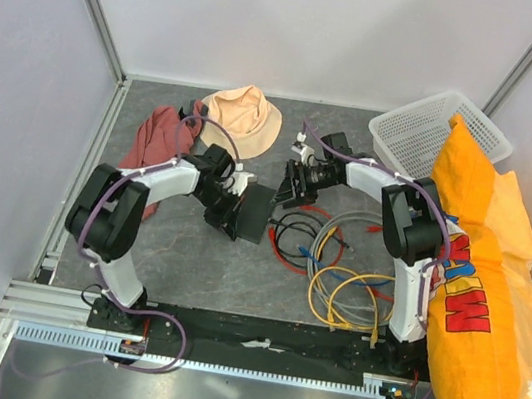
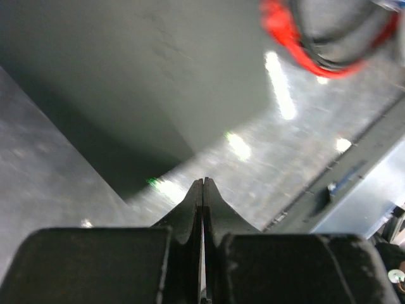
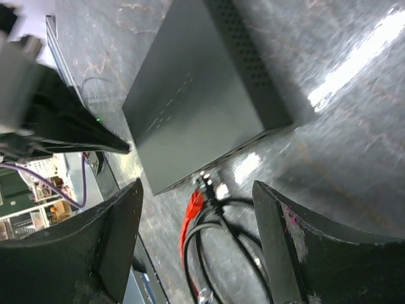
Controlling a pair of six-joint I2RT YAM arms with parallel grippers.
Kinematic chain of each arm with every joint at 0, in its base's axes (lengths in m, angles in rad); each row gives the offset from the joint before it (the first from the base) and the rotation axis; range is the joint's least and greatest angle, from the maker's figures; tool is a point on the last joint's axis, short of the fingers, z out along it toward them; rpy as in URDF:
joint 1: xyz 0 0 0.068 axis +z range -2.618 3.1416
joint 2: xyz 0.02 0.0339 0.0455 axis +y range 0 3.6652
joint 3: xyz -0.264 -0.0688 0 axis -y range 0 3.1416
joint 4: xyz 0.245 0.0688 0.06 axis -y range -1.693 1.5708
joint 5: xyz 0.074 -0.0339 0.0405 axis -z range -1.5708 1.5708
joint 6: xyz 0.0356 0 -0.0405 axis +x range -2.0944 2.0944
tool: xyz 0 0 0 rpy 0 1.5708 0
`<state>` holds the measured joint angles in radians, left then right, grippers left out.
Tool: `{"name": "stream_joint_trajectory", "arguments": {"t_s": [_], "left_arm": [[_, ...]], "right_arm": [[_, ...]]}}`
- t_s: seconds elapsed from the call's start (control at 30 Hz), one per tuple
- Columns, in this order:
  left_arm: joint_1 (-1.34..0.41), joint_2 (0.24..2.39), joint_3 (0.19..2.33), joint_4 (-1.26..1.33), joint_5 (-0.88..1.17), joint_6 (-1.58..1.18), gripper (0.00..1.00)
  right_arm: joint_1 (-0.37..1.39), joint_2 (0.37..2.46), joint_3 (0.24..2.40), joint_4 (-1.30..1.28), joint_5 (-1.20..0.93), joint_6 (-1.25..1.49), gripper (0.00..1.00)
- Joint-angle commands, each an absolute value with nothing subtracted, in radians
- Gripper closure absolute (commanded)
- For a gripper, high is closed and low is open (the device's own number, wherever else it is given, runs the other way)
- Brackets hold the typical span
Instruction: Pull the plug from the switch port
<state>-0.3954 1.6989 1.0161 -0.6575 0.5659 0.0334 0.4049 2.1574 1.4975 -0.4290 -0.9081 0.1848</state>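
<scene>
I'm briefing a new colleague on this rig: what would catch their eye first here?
The big orange bag slumped along the right side, its top against a white basket. Then the tangle of yellow, grey, red and black cables right of centre, and the left gripper and right gripper on either side of the black switch.

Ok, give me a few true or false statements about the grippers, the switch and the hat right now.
The right gripper is open. True.
The left gripper is open. False: its fingers are pressed together.
A red cable and black cables lie beside the switch. True.
The peach hat lies on the switch. False: it lies on the table, beside the red cloth.
</scene>
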Motion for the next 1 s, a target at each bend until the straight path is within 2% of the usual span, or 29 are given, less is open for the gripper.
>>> {"name": "stream_joint_trajectory", "arguments": {"t_s": [0.0, 0.17, 0.3, 0.63, 0.97], "left_arm": [[-0.397, 1.811, 1.121, -0.632, 0.496, 0.086, 0.98], [-0.37, 1.902, 1.262, -0.617, 0.431, 0.083, 0.98], [-0.345, 1.944, 1.342, -0.621, 0.466, 0.057, 0.98], [-0.321, 1.848, 1.376, -0.608, 0.67, -0.029, 0.98], [-0.334, 2.041, 1.447, -0.572, 0.651, -0.089, 0.98]], "right_arm": [[0.403, 2.189, 1.566, -0.388, -0.91, 0.204, 0.23], [0.405, 2.195, 1.546, -0.39, -0.891, 0.18, 0.23], [0.403, 2.197, 1.539, -0.387, -0.887, 0.175, 0.23], [0.39, 2.194, 1.5, -0.377, -0.876, 0.21, 0.27], [0.342, 2.215, 1.437, -0.416, -0.867, 0.172, 0.31]]}}
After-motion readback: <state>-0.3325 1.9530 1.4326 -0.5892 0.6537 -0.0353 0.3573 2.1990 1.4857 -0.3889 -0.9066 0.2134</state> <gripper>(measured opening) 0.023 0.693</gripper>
